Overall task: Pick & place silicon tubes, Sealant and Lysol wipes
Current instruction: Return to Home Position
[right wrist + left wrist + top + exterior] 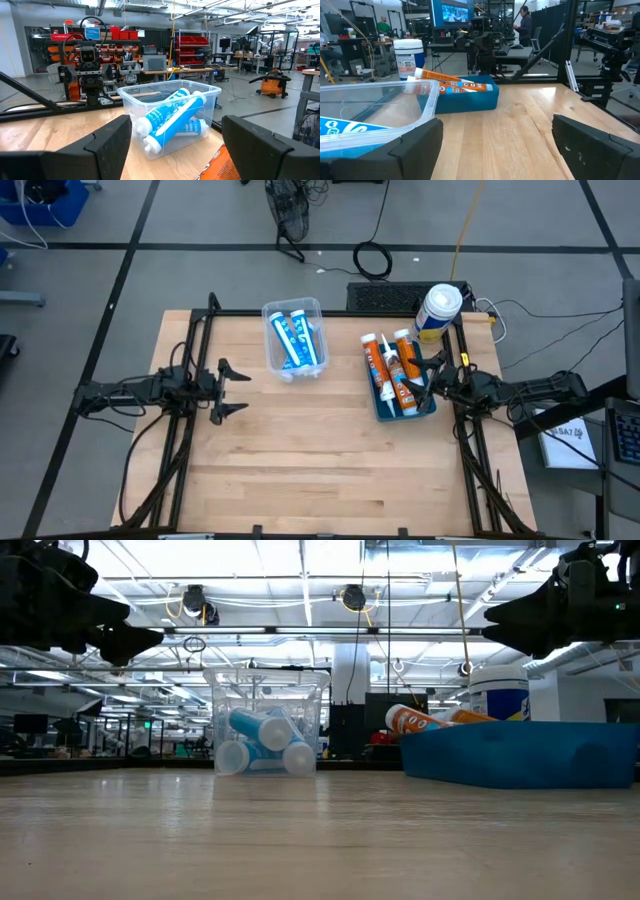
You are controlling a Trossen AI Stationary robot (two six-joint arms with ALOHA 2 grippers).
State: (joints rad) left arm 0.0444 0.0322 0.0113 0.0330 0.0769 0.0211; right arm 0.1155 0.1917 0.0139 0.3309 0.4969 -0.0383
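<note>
The floor (80, 280) was grey with dark lines across it. Black cables (372, 259) lay on it behind the wooden table (320, 450). Long white lights (300, 582) shone on the ceiling. Red bins (191, 42) sat on shelves far back. A big screen (451, 12) glowed blue, and a person (524, 22) stood near some desks.

Blue silicone tubes (293, 340) lying in clear bin (312, 307), orange sealant tubes (390, 365) in blue bin (422, 410), Lysol wipes (440, 308) upright beside it
</note>
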